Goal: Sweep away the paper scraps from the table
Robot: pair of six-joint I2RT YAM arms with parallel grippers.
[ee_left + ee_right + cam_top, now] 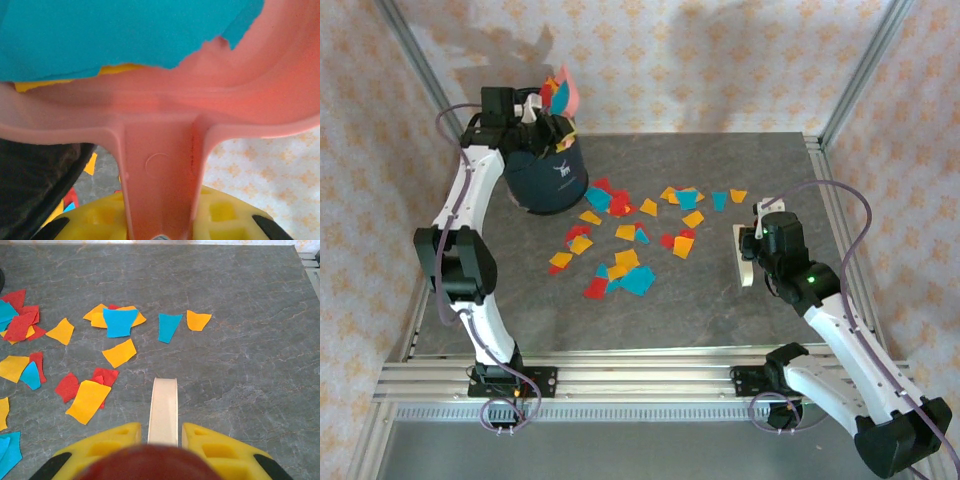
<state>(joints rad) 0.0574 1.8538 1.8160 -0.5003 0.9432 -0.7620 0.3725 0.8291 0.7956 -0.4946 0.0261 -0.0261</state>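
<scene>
the left claw point(160, 227) is clamped on the stem of a pink dustpan point(165, 120); its yellow fingers point(100, 217) sit tight on either side of the handle. in the left wrist view a large blue scrap point(100, 35) lies in the pan at 12 o'clock from the claw, with a sliver of yellow paper showing under its edge. a dark bin point(35, 185) fills the 8 o'clock corner. from above, this claw point(532, 118) holds the pan tilted up over the mouth of the bin point(545, 180), which stands at the far left of the table point(740, 310).

the right claw point(161, 432) is narrow, closed around a cream flat tool point(163, 407) that points to 12 o'clock from between its fingers and has its far end in the air, clear of the table point(240, 365). what kind of tool it is cannot be told. the paper scraps point(88, 401), red, yellow-orange and blue, lie flat on the stone from 9 to 12 o'clock of this claw, the nearest one just off the tool's tip at 10 o'clock.

from above, the right claw point(753, 240) is at the right side of the table, and the paper scraps point(625, 232) spread at its 9 o'clock, between it and the bin, reaching close to the bin's foot.
</scene>
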